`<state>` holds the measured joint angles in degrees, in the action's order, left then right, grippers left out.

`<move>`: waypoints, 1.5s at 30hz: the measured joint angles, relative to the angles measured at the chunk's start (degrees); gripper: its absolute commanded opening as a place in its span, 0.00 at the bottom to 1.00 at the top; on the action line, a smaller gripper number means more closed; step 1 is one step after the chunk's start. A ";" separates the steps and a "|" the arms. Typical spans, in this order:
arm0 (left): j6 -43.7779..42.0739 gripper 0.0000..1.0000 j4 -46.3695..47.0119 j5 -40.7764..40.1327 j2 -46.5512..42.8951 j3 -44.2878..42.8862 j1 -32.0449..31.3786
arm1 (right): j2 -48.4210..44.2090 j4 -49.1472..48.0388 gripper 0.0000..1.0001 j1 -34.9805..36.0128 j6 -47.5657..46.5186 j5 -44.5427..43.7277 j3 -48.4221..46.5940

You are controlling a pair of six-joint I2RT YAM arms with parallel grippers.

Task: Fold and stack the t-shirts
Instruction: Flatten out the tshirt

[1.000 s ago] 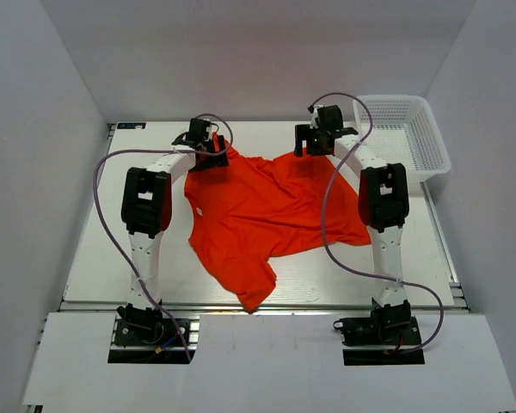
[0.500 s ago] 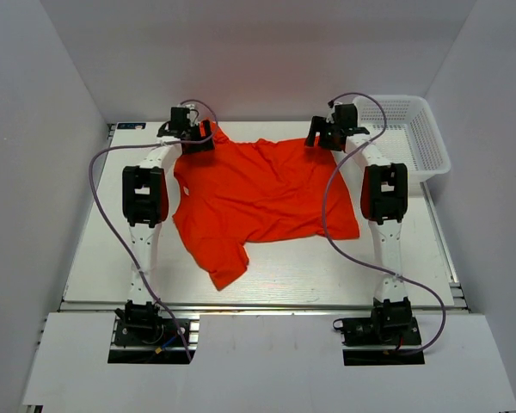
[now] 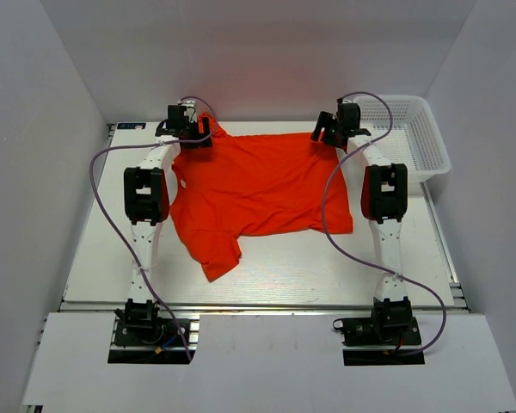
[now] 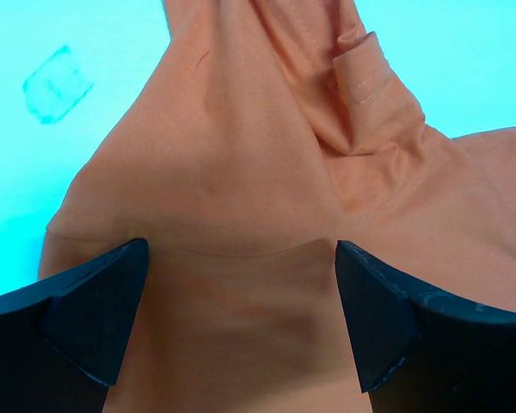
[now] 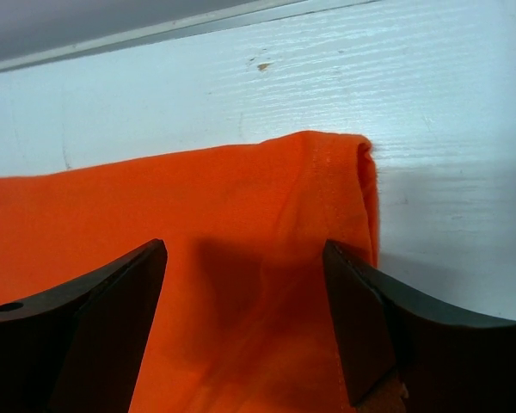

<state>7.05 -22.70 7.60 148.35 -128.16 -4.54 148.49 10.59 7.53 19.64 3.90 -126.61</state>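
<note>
Reaching over the far edge of the tabletop [image 3: 344, 267], my left end effector [image 3: 192, 131] is released: its fingers [image 4: 86, 318] stand wide apart, and the bunched far-left corner of the orange-red t-shirt [image 3: 258, 185] lies between them unpinched. My right end effector [image 3: 331, 129] is released too, its fingers spread either side of the shirt's far-right corner, which lies on the white surface. The shirt is spread across the middle of the tabletop, one sleeve trailing toward the near left. A white mesh basket [image 3: 434, 155] sits at the far right, apart from the shirt.
</note>
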 measured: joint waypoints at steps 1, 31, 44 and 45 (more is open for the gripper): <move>0.00 1.00 0.11 0.57 0.44 -0.79 0.07 | 0.00 -0.11 0.83 0.07 -0.76 0.46 0.00; 22.23 1.00 -3.45 4.79 -80.76 90.75 -14.43 | -79.69 2.62 0.90 8.02 5.77 -9.33 88.17; 29.11 0.66 -3.96 2.38 -84.17 100.61 -19.15 | -72.15 1.92 0.71 7.91 12.24 -15.43 91.03; 29.51 0.65 -3.13 2.47 -83.97 100.87 -19.56 | -71.54 1.79 0.70 7.91 12.46 -15.72 91.01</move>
<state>36.56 -25.82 10.07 64.38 -27.29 -24.10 76.95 12.38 15.44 32.10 -11.81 -35.59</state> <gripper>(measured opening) 0.702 0.738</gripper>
